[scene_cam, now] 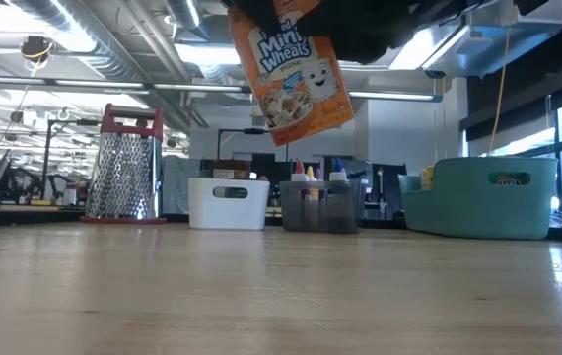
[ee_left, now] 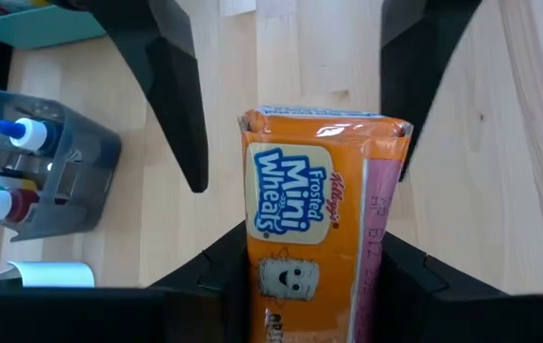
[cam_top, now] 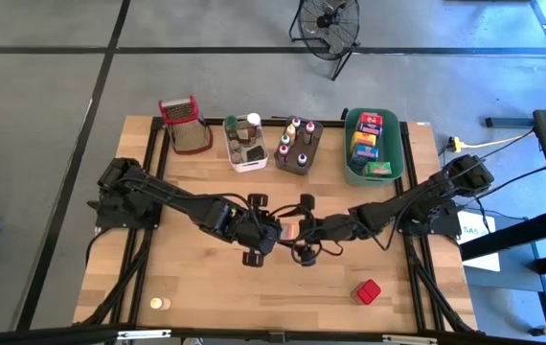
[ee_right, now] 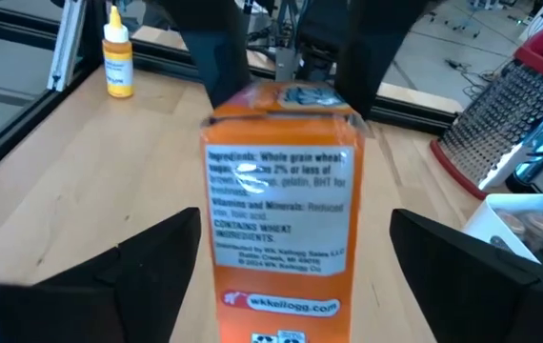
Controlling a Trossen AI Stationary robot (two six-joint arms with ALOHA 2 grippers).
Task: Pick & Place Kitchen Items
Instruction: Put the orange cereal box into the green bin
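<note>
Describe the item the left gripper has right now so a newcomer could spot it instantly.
Start at the wooden table, near its middle where the two dark arms meet. There the left gripper holds a small orange Mini-Wheats box above the surface, with the open right gripper around it. It is the only kitchen item held in the air.

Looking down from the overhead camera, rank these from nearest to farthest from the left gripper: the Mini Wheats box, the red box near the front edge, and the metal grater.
From the left gripper, in the high view:
1. Mini Wheats box, held between its fingers at mid-table, facing the open right gripper.
2. Red box, toward the front right of the table.
3. Metal grater, at the back left, beside the white tub.
</note>
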